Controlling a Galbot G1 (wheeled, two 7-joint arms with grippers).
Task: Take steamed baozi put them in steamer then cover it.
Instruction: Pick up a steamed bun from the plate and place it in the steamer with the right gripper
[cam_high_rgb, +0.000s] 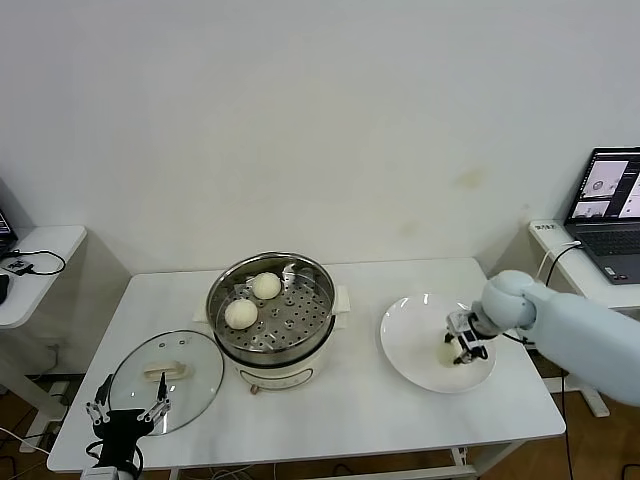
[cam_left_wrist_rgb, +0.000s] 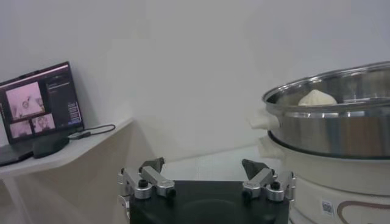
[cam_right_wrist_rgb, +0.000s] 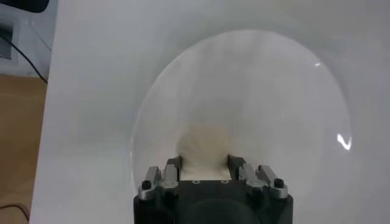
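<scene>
Two buns sit in the steamer (cam_high_rgb: 272, 312) already: one at the back (cam_high_rgb: 266, 285), one nearer the front-left (cam_high_rgb: 241, 313), both on the holed tray. One more bun (cam_high_rgb: 449, 351) is just above the white plate (cam_high_rgb: 412, 322) at the robot's right, & that's the one in play.

Right gripper (cam_high_rgb: 468, 349) is just above the plate w/ its fingers clenched on that bun; in the right wrist view the bun (cam_right_wrist_rgb: 204, 152) sits squarely between the two fingers (cam_right_wrist_rgb: 172, 167), pressed on both sides. Bun looks round, so no long axis to worry abt.

Key relation: steamer lies to the left of the right gripper, across a bare strip of table (cam_high_rgb: 360, 390), well apart from the plate. Steamer rim stands higher than the plate, so my read is the bun needs a lift first, then a carry leftward over the rim. Free tray space seems to be on the right & front side, i.e. the side nearest this arm.

Left gripper (cam_high_rgb: 127, 412) hangs at the table's front-left edge, jaws wide & holding nothing, just beside the glass lid (cam_high_rgb: 165, 381) lying flat on the table. It's the nearer arm for the lid; right arm is nearer the plate.
</scene>
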